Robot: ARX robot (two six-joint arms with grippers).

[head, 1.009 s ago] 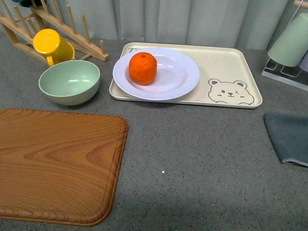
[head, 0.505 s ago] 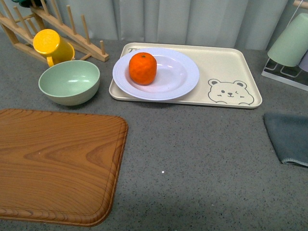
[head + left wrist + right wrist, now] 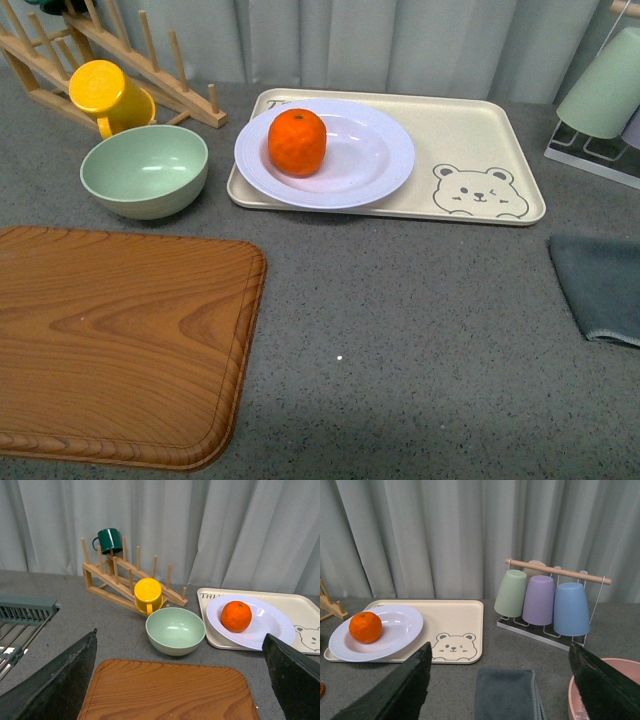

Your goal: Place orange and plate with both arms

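Overhanging the tray's (image 3: pixel 500 140) near-left edge, plate (image 3: pixel 370 160) carries orange (image 3: pixel 296 141).

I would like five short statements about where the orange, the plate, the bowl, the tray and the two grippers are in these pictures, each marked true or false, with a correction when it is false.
1. The orange lies on the white plate. True.
2. The plate sits on the wooden board. False: it rests on the beige bear tray; the board is bare.
3. The green bowl holds the orange. False: the bowl is empty and stands beside the tray.
4. The left gripper and the right gripper are both open and hold nothing. True.
5. The yellow cup stands on the tray. False: it is at the wooden rack, behind the bowl.
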